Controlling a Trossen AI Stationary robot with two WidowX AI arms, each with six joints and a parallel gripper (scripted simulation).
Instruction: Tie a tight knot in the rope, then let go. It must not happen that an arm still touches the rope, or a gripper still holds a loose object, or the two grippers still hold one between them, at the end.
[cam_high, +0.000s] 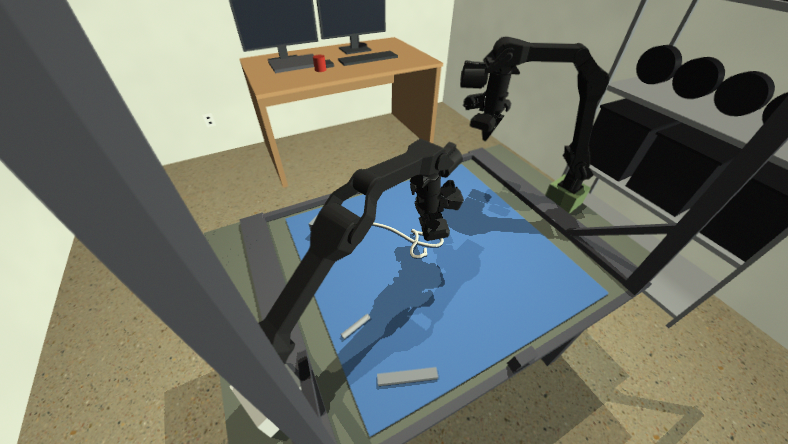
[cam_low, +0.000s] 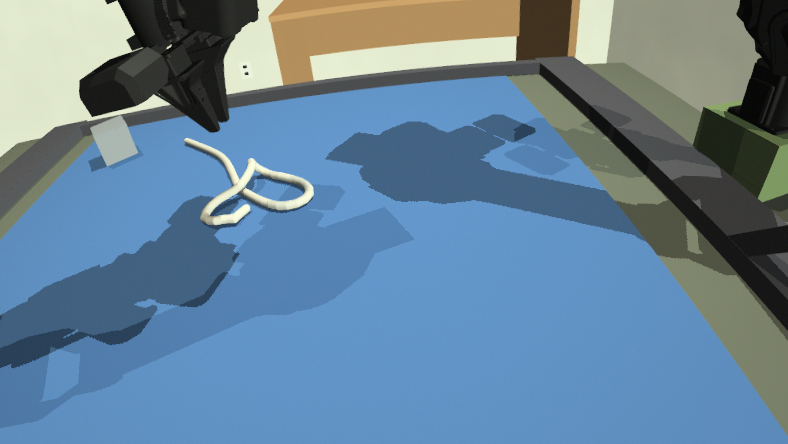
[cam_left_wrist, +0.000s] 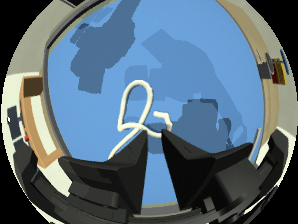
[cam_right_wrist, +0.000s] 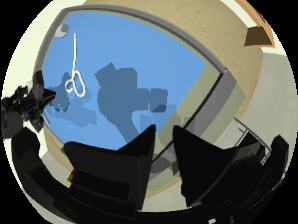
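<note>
The white rope (cam_high: 419, 242) lies on the blue mat (cam_high: 441, 286) in a loose crossed loop with both ends free; it also shows in the exterior view (cam_low: 253, 187), the left wrist view (cam_left_wrist: 136, 112) and the right wrist view (cam_right_wrist: 75, 72). My left gripper (cam_low: 212, 124) hangs just above the rope's far end, fingers parted, holding nothing; it also shows in the top view (cam_high: 434, 231) and its own view (cam_left_wrist: 153, 137). My right gripper (cam_high: 488, 131) (cam_right_wrist: 164, 129) is raised high beyond the table's far corner, open and empty.
Two grey bars (cam_high: 406, 376) (cam_high: 355, 326) lie on the mat near the front edge. A pale block (cam_low: 113, 140) stands at the mat's far left corner. A dark frame rail (cam_low: 661, 165) edges the table, with the right arm's green base (cam_low: 738, 148) beyond it.
</note>
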